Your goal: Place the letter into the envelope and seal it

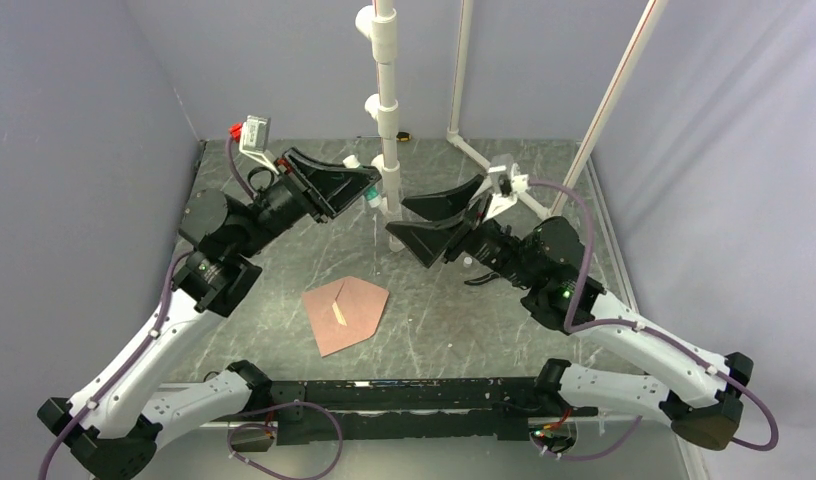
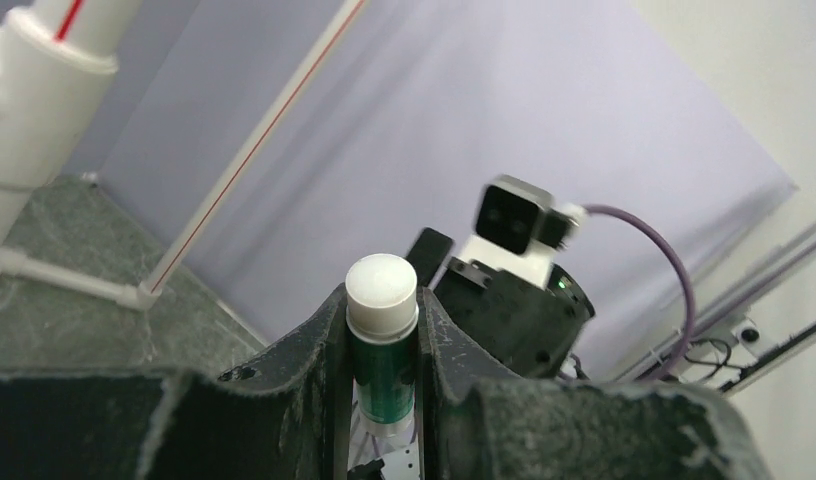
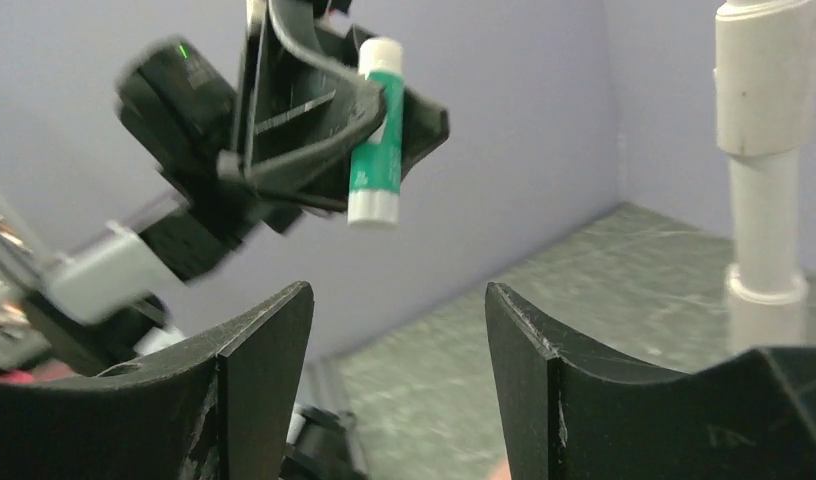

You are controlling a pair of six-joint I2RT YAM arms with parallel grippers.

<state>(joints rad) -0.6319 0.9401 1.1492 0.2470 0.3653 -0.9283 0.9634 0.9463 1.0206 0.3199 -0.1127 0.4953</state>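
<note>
The pinkish-brown envelope lies flat on the table in front of both arms, flap open, with a thin pale strip on it. The letter is not visible as a separate sheet. My left gripper is raised well above the table and shut on a green glue stick with a white cap, also seen in the right wrist view. My right gripper is open and empty, raised, facing the left gripper just to its left; its fingertips stand wide apart.
A white PVC pipe post stands at the back centre, just behind the two grippers. A slanted white pipe rises at the back right. Purple walls enclose the grey marbled table.
</note>
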